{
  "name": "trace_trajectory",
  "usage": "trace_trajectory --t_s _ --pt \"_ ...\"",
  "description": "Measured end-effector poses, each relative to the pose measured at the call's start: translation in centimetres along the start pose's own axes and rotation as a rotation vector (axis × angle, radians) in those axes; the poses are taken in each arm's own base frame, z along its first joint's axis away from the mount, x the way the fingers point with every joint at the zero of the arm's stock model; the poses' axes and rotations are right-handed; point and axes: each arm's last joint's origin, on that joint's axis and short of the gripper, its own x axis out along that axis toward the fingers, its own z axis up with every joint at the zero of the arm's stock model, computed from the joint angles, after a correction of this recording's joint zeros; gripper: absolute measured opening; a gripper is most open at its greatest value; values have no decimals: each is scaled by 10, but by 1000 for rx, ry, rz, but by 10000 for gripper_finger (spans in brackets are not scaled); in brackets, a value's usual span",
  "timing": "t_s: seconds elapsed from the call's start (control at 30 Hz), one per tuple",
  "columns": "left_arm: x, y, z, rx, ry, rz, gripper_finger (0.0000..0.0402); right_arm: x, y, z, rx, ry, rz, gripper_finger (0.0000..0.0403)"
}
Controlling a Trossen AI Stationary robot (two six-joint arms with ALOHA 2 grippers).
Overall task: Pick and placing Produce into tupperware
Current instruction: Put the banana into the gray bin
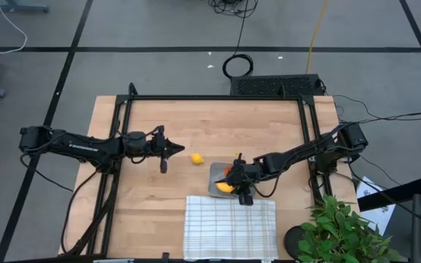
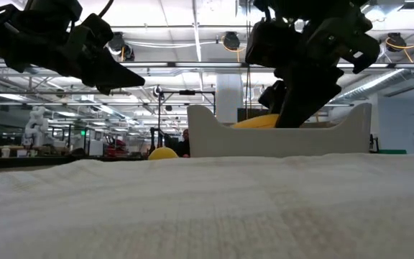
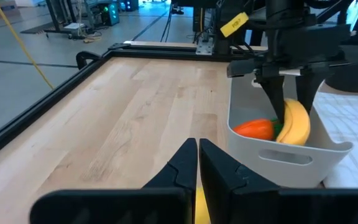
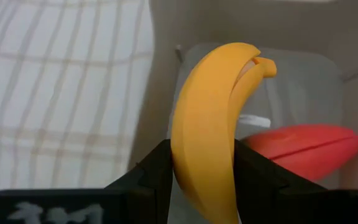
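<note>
The grey tupperware (image 1: pixel 216 175) stands on the wooden table, just beyond the white checked cloth (image 1: pixel 230 226). The red-orange pepper (image 3: pixel 254 129) lies inside it. My right gripper (image 1: pixel 241 186) stands over the tupperware, shut on the yellow banana (image 4: pixel 207 137). The small lemon (image 1: pixel 196 158) rests on the table left of the tupperware. My left gripper (image 1: pixel 164 155), shut and holding nothing, hovers above the table left of the lemon, pointing at it; in the low view it is (image 2: pixel 124 75), well above the lemon (image 2: pixel 162 153). My right gripper pinches the banana between its two fingers (image 4: pixel 151 177), across its upper part (image 3: pixel 292 107), coming from above and pointing down. The banana hangs roughly upright below the fingers, its lower end (image 3: pixel 293 138) inside the tupperware beside the pepper. Whether it touches the floor, I cannot tell.
The cloth covers the table's near middle, right in front of the tupperware. Black frame rails (image 1: pixel 126 109) run along the table's left, far and right sides. A potted plant (image 1: pixel 342 234) stands at the near right corner. Bare wood (image 1: pixel 218 124) lies beyond the lemon.
</note>
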Motion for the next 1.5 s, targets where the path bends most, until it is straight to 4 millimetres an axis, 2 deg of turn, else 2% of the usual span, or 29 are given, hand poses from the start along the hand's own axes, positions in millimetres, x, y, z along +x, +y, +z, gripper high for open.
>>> trace_trajectory --t_s 0.4,0.63,0.97,1.3,1.5 --pt "0 0 0 14 -2 0 21 -1 -10 -3 22 49 26 118" --pt "0 0 0 14 -2 0 21 -1 -8 -3 -10 53 83 118" --pt "0 0 0 13 -2 1 21 -1 -8 -1 -97 29 78 119" --pt "0 0 0 13 -2 1 21 -2 -21 1 -109 20 32 119" --pt "0 0 0 13 -1 1 21 -2 -21 2 -169 7 3 119"
